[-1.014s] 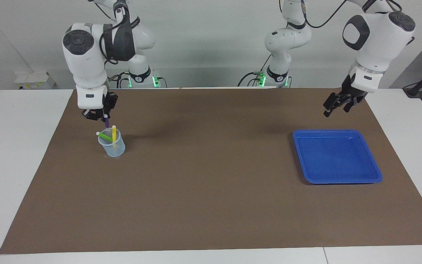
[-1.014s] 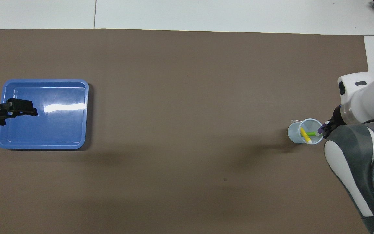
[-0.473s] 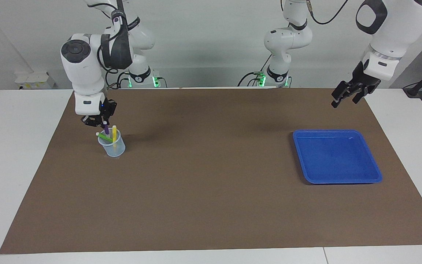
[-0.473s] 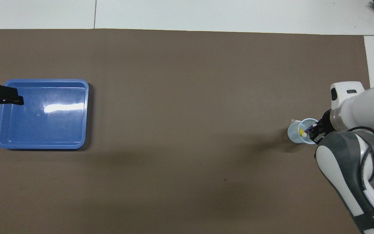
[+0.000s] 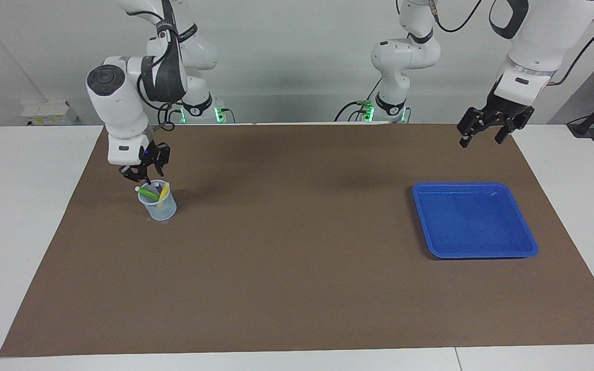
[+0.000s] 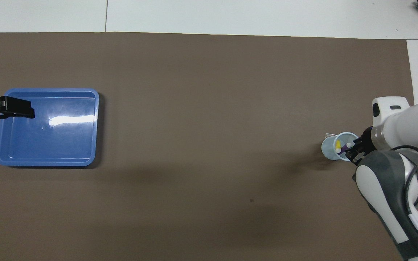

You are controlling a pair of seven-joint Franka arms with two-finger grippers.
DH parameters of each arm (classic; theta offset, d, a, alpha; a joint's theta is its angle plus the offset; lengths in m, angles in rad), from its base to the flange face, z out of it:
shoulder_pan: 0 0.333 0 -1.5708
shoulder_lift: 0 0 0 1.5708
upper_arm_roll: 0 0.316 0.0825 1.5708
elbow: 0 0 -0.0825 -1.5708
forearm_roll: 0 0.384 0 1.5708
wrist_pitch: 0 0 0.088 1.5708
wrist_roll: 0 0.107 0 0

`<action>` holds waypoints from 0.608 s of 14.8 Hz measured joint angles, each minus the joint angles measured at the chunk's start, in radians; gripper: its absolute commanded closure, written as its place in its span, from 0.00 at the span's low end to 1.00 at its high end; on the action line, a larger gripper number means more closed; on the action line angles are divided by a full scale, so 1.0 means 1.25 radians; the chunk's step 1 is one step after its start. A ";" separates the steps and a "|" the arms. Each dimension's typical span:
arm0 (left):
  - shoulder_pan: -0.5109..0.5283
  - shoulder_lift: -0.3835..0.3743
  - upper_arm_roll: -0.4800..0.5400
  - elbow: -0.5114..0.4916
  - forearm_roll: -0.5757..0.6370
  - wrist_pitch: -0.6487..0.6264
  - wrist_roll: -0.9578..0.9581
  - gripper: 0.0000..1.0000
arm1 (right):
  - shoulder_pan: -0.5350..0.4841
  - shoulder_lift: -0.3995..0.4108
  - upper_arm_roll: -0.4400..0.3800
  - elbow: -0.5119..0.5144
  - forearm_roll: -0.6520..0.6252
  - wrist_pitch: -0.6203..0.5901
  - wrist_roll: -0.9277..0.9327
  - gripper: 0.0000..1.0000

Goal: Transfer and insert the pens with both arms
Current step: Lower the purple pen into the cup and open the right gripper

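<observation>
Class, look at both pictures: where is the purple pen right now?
The purple pen stands in the clear cup with the green pen and yellow pen, at the right arm's end of the table, just below the right gripper.

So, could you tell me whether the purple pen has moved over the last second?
Yes. The purple pen has dropped into the clear cup, where before it stood above the rim in the right gripper.

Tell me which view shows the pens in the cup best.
The facing view: the green pen and yellow pen lean in the clear cup below the right gripper. The overhead view shows only pen tips in the cup's mouth, partly covered by that gripper.
</observation>
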State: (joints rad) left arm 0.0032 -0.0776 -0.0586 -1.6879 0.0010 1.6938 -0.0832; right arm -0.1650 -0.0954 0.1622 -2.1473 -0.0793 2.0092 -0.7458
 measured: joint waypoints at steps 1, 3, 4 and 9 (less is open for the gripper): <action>0.000 0.000 0.001 0.001 0.000 0.000 0.003 0.00 | 0.000 -0.002 0.000 0.003 0.004 -0.002 0.000 0.00; 0.000 0.000 0.004 0.004 0.001 0.000 0.008 0.00 | 0.000 -0.006 0.000 0.019 0.018 -0.027 0.003 0.00; 0.000 0.000 0.005 0.005 0.002 0.000 0.015 0.00 | 0.000 -0.008 0.000 0.032 0.023 -0.051 0.015 0.00; 0.001 0.000 0.007 0.008 0.003 0.001 0.030 0.00 | 0.022 -0.013 0.015 0.110 0.032 -0.149 0.207 0.00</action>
State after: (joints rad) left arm 0.0048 -0.0776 -0.0495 -1.6784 0.0048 1.6945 -0.0455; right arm -0.1377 -0.1117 0.1808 -2.0093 -0.0391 1.8224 -0.4873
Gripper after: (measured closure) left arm 0.000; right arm 0.000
